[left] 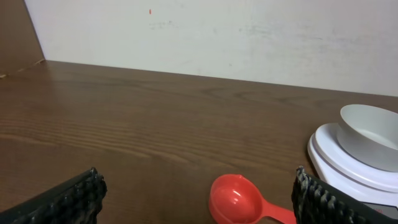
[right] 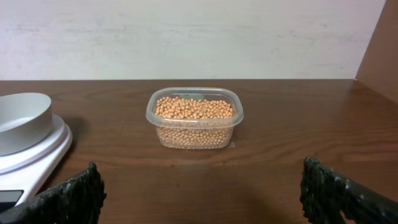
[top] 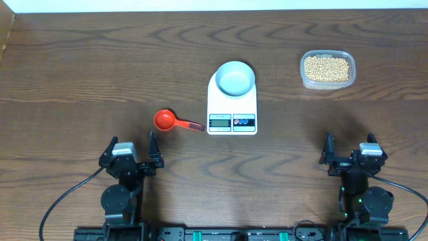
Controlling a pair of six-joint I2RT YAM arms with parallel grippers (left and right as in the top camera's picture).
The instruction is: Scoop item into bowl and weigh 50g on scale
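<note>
The bowl (top: 231, 77) stands empty on the far half of the white scale (top: 232, 106); the left wrist view shows the bowl (left: 372, 134) and scale (left: 339, 160) at its right edge. The item, small tan beans (top: 327, 68), fills a clear tub at the far right, straight ahead in the right wrist view as beans (right: 194, 109). A red scoop (top: 164, 120) lies left of the scale, its handle pointing right. My left gripper (top: 132, 140) is open near the front edge, in front of the scoop (left: 239, 199). My right gripper (top: 350, 140) is open at the front right, holding nothing.
The clear tub (right: 194, 138) sits near the table's far right corner. A pale wall runs along the table's back edge. Bare wood lies between both grippers and the objects. In the right wrist view the bowl (right: 22, 121) and scale (right: 43, 152) lie at the left.
</note>
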